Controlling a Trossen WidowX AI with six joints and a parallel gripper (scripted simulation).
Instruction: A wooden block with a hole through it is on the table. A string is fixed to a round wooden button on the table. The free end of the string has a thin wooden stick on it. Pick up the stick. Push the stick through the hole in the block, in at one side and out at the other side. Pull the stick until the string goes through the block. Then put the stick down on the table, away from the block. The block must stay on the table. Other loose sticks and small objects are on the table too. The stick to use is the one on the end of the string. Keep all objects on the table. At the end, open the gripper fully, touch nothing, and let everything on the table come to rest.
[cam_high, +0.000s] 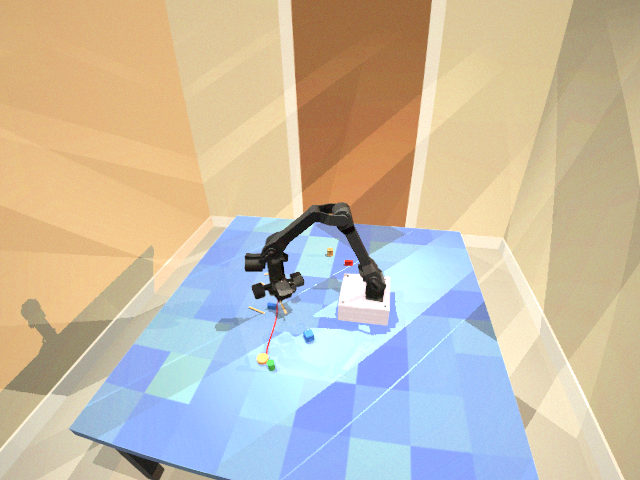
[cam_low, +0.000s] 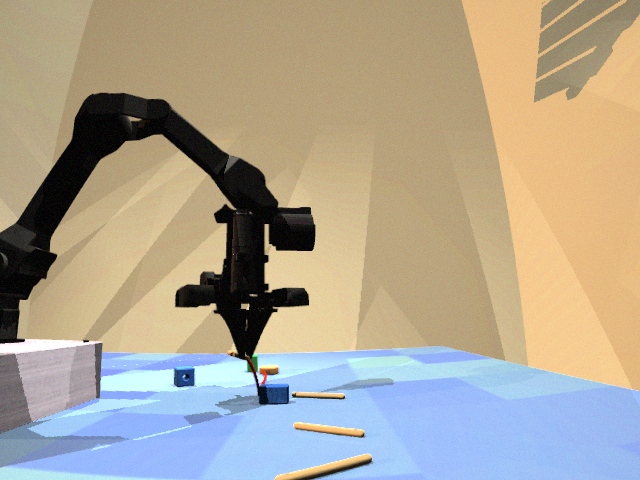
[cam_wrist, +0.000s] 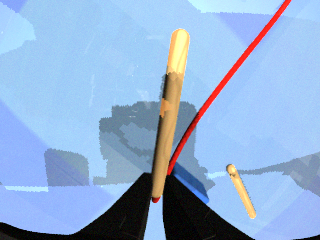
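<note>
The gripper points down, shut on the string's stick near its string end. The stick is held above the table, its free end sticking out from the fingers. The red string runs from it to the round wooden button. The blue block with the hole stands on the table, apart from stick and string; its hole shows in the exterior view.
A second blue block lies below the gripper. Loose sticks lie beyond it. A green cylinder stands beside the button. An orange piece and a red block lie behind.
</note>
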